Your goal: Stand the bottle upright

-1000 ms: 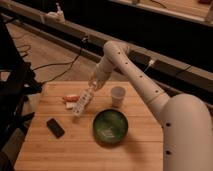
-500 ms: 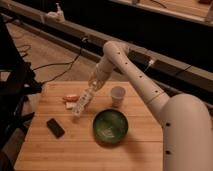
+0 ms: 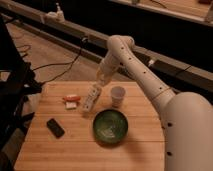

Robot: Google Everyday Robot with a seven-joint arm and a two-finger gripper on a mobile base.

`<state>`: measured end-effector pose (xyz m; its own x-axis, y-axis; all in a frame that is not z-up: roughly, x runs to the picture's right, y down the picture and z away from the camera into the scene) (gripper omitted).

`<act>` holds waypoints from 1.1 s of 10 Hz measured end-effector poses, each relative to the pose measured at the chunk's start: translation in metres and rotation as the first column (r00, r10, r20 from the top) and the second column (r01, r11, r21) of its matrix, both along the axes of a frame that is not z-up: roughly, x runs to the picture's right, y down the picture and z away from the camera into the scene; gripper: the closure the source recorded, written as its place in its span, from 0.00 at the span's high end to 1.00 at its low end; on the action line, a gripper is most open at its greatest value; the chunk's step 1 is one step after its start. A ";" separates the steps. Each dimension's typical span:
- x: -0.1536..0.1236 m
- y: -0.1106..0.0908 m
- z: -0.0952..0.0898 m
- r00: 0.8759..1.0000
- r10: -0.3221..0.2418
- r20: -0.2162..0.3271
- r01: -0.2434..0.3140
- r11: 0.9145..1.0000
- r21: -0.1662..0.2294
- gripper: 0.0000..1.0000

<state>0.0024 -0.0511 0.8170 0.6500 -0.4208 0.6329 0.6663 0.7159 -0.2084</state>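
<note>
My slim white gripper hangs tilted above the wooden table (image 3: 75, 150), its top end up toward my arm and its lower end over the table's middle left. My gripper (image 3: 98, 85) is at the end of the white arm (image 3: 135, 65) that reaches in from the right. My gripper hangs just left of the short white cup (image 3: 117, 95) and above the green bowl (image 3: 110, 126).
A flat black device (image 3: 55, 127) lies at the front left of the table. A small orange and white item (image 3: 71, 100) sits left of my gripper. The robot's white body (image 3: 187, 135) fills the right side. Cables run on the floor behind the table.
</note>
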 end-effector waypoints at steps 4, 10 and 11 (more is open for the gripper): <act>0.006 -0.031 0.003 0.999 -0.050 -0.022 0.052 0.993 0.102 0.00; -0.006 -0.043 0.008 0.998 -0.065 -0.012 0.066 0.988 0.137 0.00; -0.006 -0.043 0.008 0.998 -0.065 -0.012 0.066 0.988 0.137 0.00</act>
